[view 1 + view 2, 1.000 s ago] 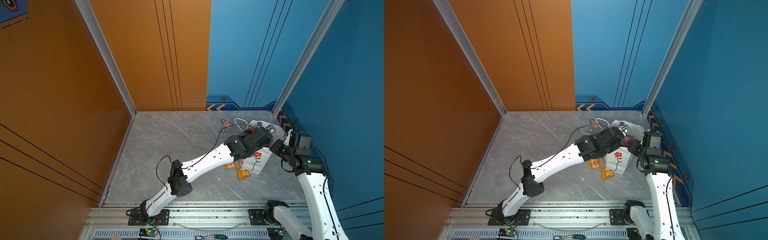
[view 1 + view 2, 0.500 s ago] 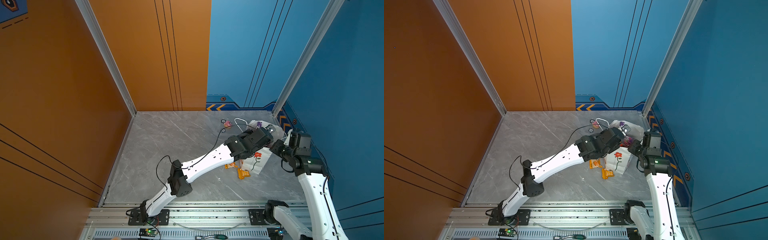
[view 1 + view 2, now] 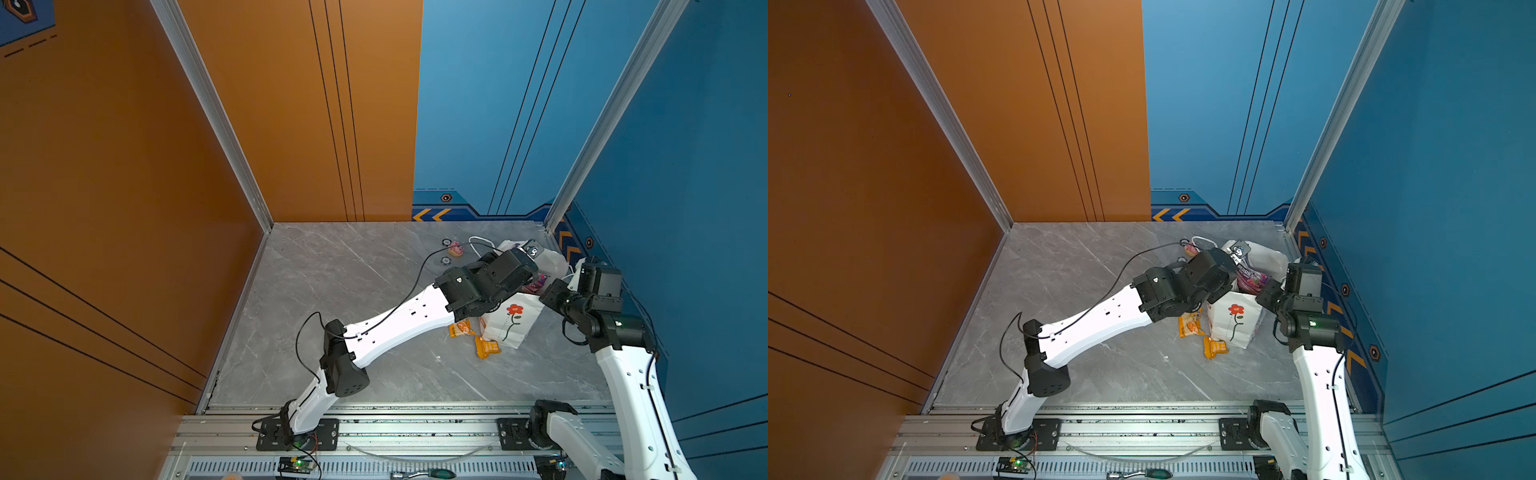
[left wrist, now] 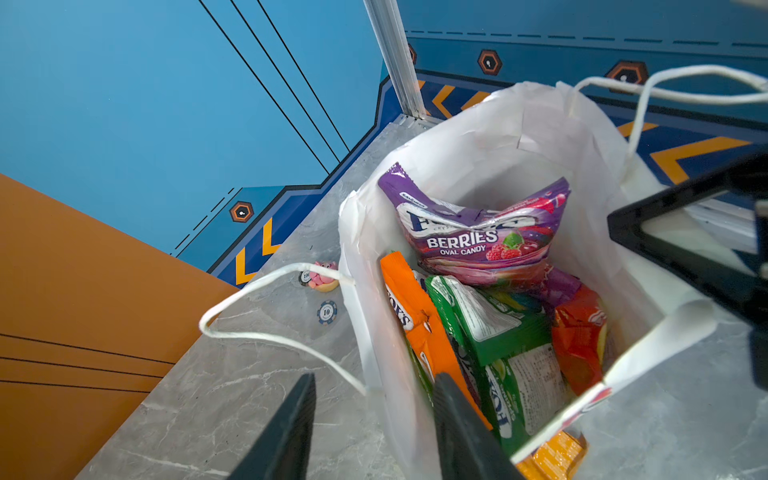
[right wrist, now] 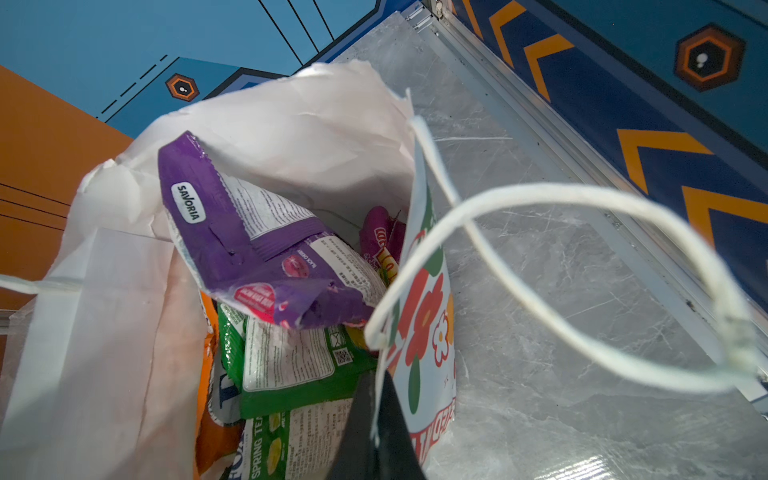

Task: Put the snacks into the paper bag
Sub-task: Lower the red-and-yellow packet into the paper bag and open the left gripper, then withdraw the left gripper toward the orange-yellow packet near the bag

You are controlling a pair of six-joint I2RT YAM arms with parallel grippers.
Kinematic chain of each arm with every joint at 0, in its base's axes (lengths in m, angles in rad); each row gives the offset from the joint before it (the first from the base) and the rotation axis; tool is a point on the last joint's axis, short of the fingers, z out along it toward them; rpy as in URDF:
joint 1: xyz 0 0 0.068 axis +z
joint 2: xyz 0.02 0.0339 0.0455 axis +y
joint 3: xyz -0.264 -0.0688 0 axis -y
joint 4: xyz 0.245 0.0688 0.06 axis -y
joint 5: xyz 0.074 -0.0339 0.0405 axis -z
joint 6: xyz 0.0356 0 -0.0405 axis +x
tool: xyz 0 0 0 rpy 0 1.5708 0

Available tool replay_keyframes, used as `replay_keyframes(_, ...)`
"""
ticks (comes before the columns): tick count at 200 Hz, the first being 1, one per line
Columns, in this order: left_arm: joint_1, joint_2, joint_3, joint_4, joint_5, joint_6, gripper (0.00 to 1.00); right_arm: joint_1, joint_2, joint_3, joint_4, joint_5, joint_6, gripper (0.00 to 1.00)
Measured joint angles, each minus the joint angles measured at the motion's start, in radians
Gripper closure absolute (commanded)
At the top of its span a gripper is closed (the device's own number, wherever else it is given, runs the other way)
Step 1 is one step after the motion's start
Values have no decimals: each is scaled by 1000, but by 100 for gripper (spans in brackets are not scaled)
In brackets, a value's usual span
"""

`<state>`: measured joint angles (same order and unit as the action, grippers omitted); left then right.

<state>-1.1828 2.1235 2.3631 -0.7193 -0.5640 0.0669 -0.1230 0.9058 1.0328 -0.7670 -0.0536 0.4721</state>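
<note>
Over the mouth of the paper bag (image 4: 498, 137), the left pincer (image 4: 376, 377) stands part-way parted and empty, one finger outside the bag wall, the other above the load. Just beyond it the snacks are stacked inside: a purple packet (image 4: 478, 232) uppermost, green packets (image 4: 498, 332) and an orange packet (image 4: 419, 328) beneath. The right pincer (image 5: 376, 395) is clamped on the printed right rim, holding the mouth apart.

Step in hand, as judged: a drop-in is complete. Two snacks lie outside. In both top views a loose orange packet (image 3: 460, 328) lies on the counter at 9 o'clock from the bag's foot and a small orange packet (image 3: 486, 347) at about 8 o'clock, both just beside the bag.

Next move: lift the left pincer clear of the cord handle (image 4: 203, 325), carry it to either packet, descend with jaws wide, grip the glossy film by an edge. The right pincer should hold the rim.
</note>
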Motion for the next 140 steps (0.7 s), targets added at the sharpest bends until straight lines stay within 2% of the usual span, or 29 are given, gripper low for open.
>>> replay_keyframes(29, 5, -142, -203, 83, 16, -23, 36, 0, 0, 0, 0, 0, 0, 100)
replay_keyframes(76, 38, -419, -580, 291, 48, -97, 32, 0, 0, 0, 0, 0, 0, 100)
replay_keyframes(110, 121, -566, -845, 445, 72, -238, 32, 1, 0, 0, 0, 0, 0, 100)
replay_keyframes(140, 222, -625, -1015, 505, 127, -400, 31, 1, 0, 0, 0, 1, 0, 100)
